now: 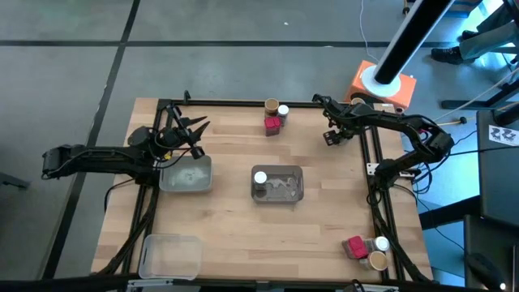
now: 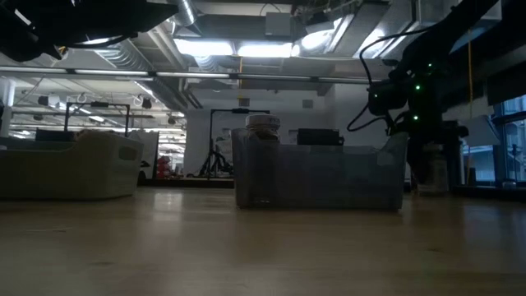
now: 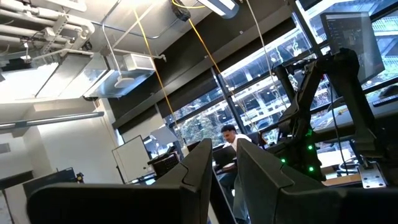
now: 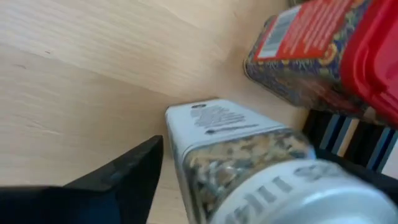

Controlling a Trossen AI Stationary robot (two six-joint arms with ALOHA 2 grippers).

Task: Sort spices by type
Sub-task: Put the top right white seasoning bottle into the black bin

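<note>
My right gripper [image 1: 332,135] points down near the table's far right and hides what is under it in the high view. Its wrist view shows a jar with a white lid [image 4: 242,158] right beside one dark finger [image 4: 134,171]. The other finger is hidden behind the lid. A red packet [image 4: 323,43] stands just past the jar. More spices stand at the far edge: a tan-lid jar [image 1: 272,105], a white-lid jar [image 1: 284,111] and a red packet [image 1: 273,124]. My left gripper [image 1: 197,128] waits raised at the left, tilted upward, with a narrow empty gap between its fingers. My right gripper comes at the white-lid jar from above, pointing down, with the jar upright on the table. One finger stands close by the jar's side [image 4: 180,140]. I cannot tell whether it touches; the lid hides the other finger.
A clear tray [image 1: 278,185] in the middle holds one white-lid jar [image 1: 260,178]. An opaque grey-green tray [image 1: 186,175] lies below my left gripper, and a third [image 1: 170,255] lies at the near left. A red packet [image 1: 354,247] and two jars [image 1: 379,251] stand at the near right.
</note>
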